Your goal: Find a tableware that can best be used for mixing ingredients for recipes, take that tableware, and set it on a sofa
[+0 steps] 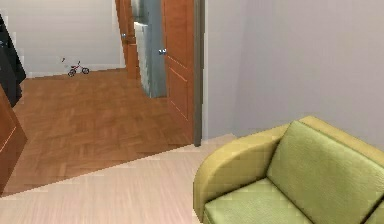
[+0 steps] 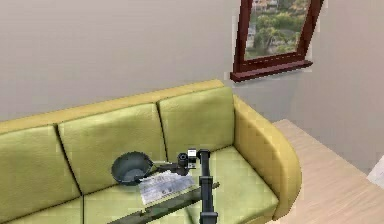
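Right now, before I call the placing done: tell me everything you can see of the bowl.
The bowl is dark grey, round and smooth, seemingly upright with its rim up. It shows in front of the middle cushions of the green sofa, just left of the gripper, with a pale flat sheet on the seat beside it. Whether it rests on the seat or the gripper holds it cannot be told.

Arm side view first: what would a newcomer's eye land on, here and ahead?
The long green sofa runs across the arm side view, with a dark bowl by the gripper near its seat; whether it is held cannot be told. A red-framed window sits top right; the forward view's lower right shows the sofa's end.
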You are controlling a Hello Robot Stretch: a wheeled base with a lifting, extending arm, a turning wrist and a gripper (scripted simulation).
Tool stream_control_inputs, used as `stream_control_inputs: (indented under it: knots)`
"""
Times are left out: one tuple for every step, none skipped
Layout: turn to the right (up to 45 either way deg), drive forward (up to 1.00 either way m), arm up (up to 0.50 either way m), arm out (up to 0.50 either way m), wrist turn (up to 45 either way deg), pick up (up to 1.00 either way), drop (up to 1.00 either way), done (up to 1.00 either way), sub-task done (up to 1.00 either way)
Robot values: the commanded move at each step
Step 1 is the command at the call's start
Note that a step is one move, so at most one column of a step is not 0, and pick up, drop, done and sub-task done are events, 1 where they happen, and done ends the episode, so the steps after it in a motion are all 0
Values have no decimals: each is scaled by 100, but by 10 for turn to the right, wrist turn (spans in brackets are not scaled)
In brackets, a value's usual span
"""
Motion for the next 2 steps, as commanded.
stream_control_inputs:
  knots:
    - [0,0,-32,0,0,0,0,0,0]
    - [0,0,0,0,0,0,100,0,0]
